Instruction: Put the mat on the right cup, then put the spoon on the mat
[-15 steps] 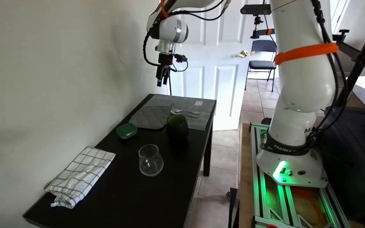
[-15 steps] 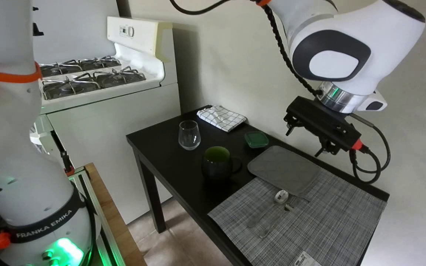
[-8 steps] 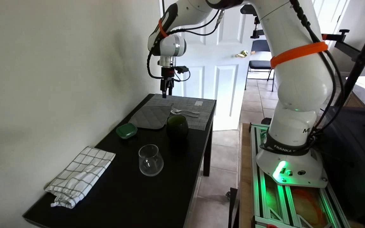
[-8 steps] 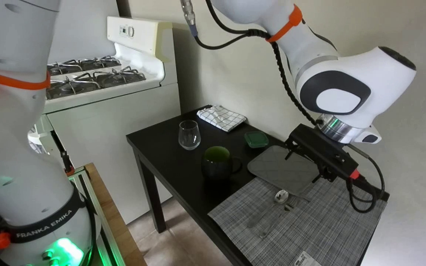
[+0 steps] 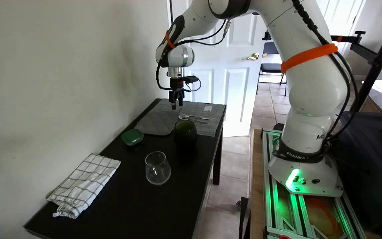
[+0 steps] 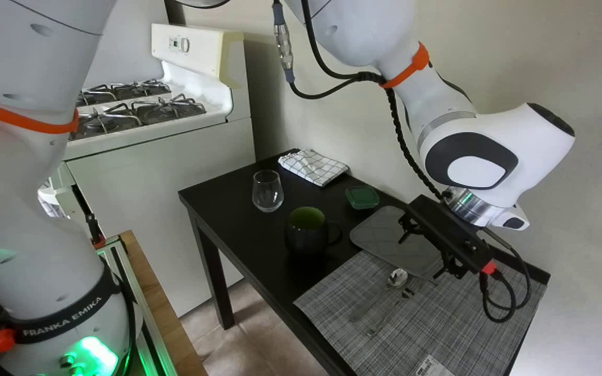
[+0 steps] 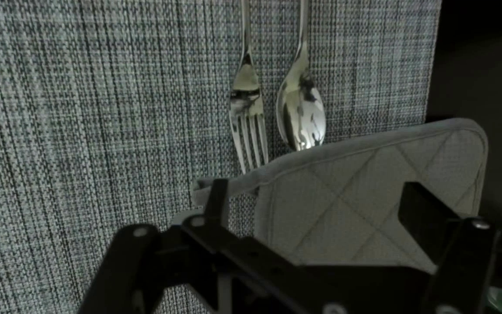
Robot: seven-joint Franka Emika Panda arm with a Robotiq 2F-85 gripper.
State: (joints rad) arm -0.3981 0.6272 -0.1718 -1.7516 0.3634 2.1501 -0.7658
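The mat (image 5: pixel 158 123) is a grey quilted square with a loop at one corner. It lies flat, partly on the woven placemat, and also shows in an exterior view (image 6: pixel 384 237) and the wrist view (image 7: pixel 342 198). The right cup is a dark green-black mug (image 6: pixel 306 237), upright beside the mat (image 5: pixel 185 135). The spoon (image 7: pixel 301 115) lies on the placemat, its bowl at the mat's edge (image 6: pixel 397 278). My gripper (image 7: pixel 315 192) is open and empty above the mat's loop corner, fingers pointing down; it shows in both exterior views (image 5: pixel 177 105) (image 6: pixel 419 258).
A fork (image 7: pixel 246 102) lies beside the spoon on the woven placemat (image 6: pixel 473 318). A green-lidded container (image 6: pixel 362 197), a clear glass (image 5: pixel 158 170) and a white checkered cloth (image 5: pixel 85 182) stand or lie on the black table (image 5: pixel 134 205). A wall runs along the table's long edge.
My gripper has come down from high above the table to low over the mat, and has stayed open. The mat, cup, spoon and other objects have not moved.
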